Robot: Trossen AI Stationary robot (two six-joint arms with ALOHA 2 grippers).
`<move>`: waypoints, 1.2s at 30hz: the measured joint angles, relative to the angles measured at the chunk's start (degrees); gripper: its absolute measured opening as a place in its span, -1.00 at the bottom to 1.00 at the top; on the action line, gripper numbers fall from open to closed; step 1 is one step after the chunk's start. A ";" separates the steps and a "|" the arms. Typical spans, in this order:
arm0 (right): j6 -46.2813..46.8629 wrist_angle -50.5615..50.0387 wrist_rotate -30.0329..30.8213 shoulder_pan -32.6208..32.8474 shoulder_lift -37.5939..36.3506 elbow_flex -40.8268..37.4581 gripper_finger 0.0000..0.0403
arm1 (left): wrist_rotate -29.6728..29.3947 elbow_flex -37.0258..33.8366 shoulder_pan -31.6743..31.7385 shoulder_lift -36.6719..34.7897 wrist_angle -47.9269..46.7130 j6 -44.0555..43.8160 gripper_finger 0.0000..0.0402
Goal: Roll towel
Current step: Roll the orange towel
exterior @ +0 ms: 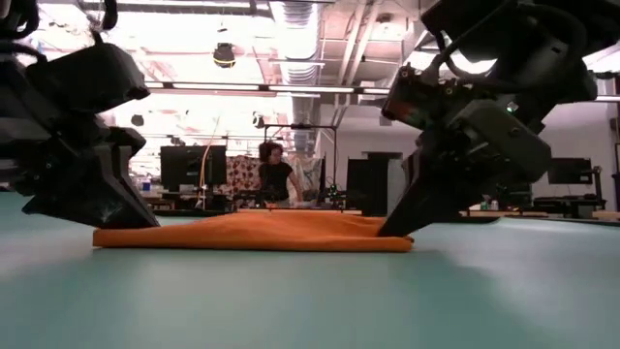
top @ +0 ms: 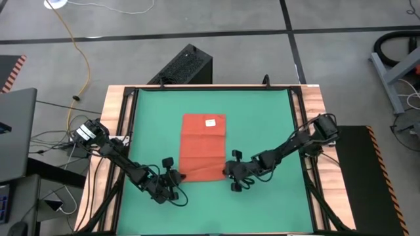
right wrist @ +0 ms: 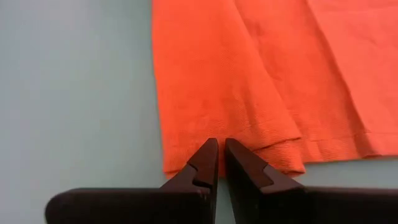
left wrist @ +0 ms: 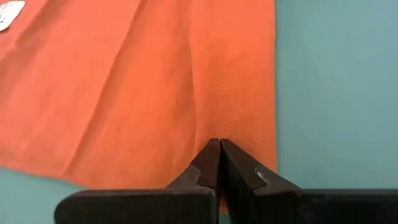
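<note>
Towel's (top: 203, 147) white tag (top: 211, 122) overhead, unseen at table level.

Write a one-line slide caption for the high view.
Both grippers, left and right, are at the near corners of the flat orange towel on the green mat.

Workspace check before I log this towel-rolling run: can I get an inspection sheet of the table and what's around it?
Surface: green mat on a wood-edged table.
Job's things: orange-red towel lying flat on the mat, white tag near its far edge, not yet rolled.
Clutter: nothing seen on the mat.
End effectors: left end effector shut on the towel's near left corner; right end effector part open at the near right corner.
Cables: yellow cable on the floor; wiring beside the left arm's base.
Surroundings: black box behind the table; a person far off in the low view.
</note>
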 joint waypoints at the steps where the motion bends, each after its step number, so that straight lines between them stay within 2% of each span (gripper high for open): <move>1: 0.64 0.53 -0.05 0.00 0.77 0.04 -0.74 | 0.06 0.61 0.00 0.01 -0.02 0.63 -1.00; 8: 4.03 0.78 -0.79 1.10 4.20 0.15 -0.74 | -1.50 4.97 0.00 -0.03 -0.02 7.38 -1.00; 11: 4.03 0.66 -0.37 2.00 4.11 0.09 -0.74 | -6.46 6.60 0.00 -0.09 1.22 9.18 -1.00; 14: 4.05 0.40 -0.40 2.47 3.85 0.04 -0.74 | -11.85 6.75 1.02 1.10 9.13 16.05 -1.00; 17: 4.10 0.59 -0.81 2.43 3.87 0.02 -0.74 | -6.64 6.47 3.90 4.09 15.36 22.88 -1.00; 19: 4.24 0.61 -0.78 2.43 3.89 -0.02 -0.74 | -1.82 6.47 5.77 6.11 17.44 23.90 -1.00; 21: 4.47 0.65 -0.79 2.43 3.90 -0.02 -0.74 | 0.42 6.47 7.14 8.19 19.10 24.01 -1.00; 29: 3.11 1.65 -0.20 3.13 2.90 -0.15 -0.74 | 1.34 6.52 9.63 13.01 20.19 21.11 -1.00; 36: -6.13 1.40 3.70 7.31 -5.57 -0.34 -0.74 | 4.40 6.49 10.21 12.99 19.56 20.53 -1.00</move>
